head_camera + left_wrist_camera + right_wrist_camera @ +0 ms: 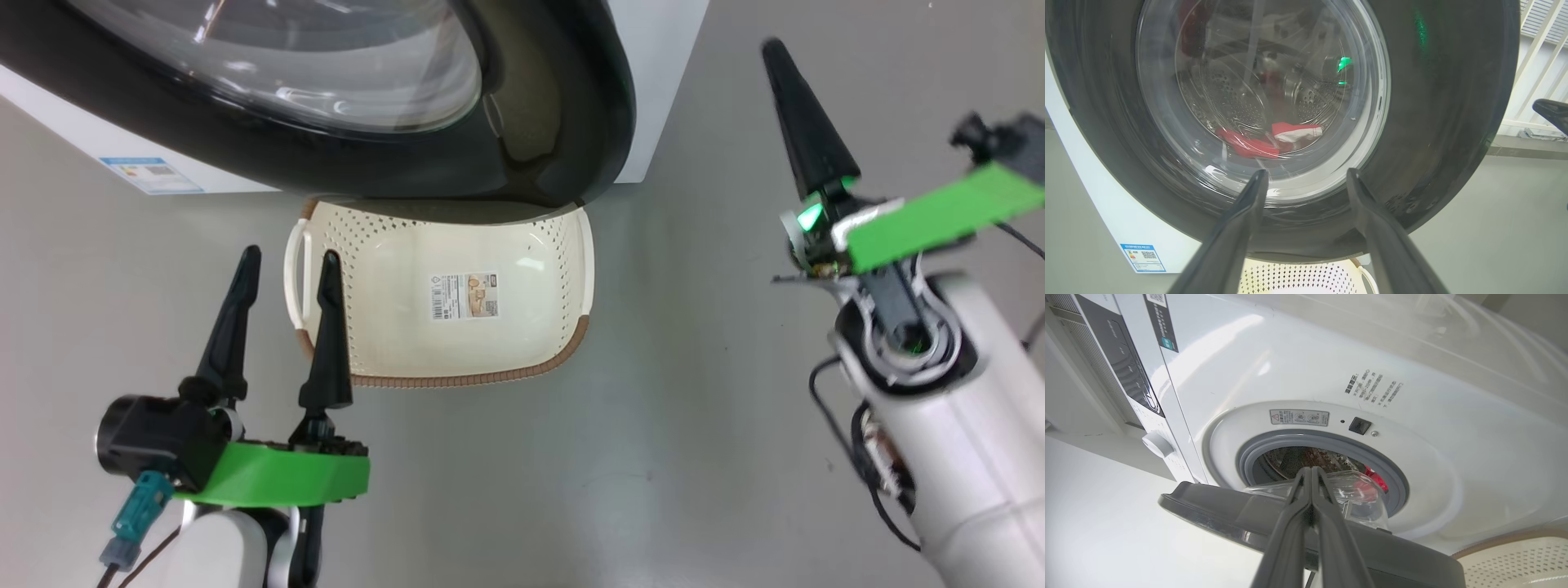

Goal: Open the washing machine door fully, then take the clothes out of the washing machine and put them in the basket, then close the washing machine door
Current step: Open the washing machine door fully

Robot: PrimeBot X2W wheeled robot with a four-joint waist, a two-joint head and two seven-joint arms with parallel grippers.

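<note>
The head camera looks down on the washing machine door (563, 122), its glossy black rim overhanging the far end of the basket (457, 380). The basket sits on smooth grey floor (694, 425), cream perforated plastic with a brown woven-look rim and a paper label on its bottom. My left gripper (289, 260) hovers by the basket's left handle, fingers spread wide, holding nothing. My right gripper (780, 65) is well off to the right, fingers pressed together on nothing.

The left wrist camera looks through the bulging clear glass. The clothes (1253, 145), red with white trim, lie low in the perforated steel drum (1229, 102). A small blue label (1143, 257) sits low on the white front.

The right wrist camera adds the door edge-on, swung partway out from the washing machine (1433, 416). A grey rubber gasket (1323, 437) rings the opening. A white knob (1157, 444) and a dark control panel (1126, 363) are also in that view. A warning sticker (1299, 417) sits beside a square black latch socket (1359, 425).
</note>
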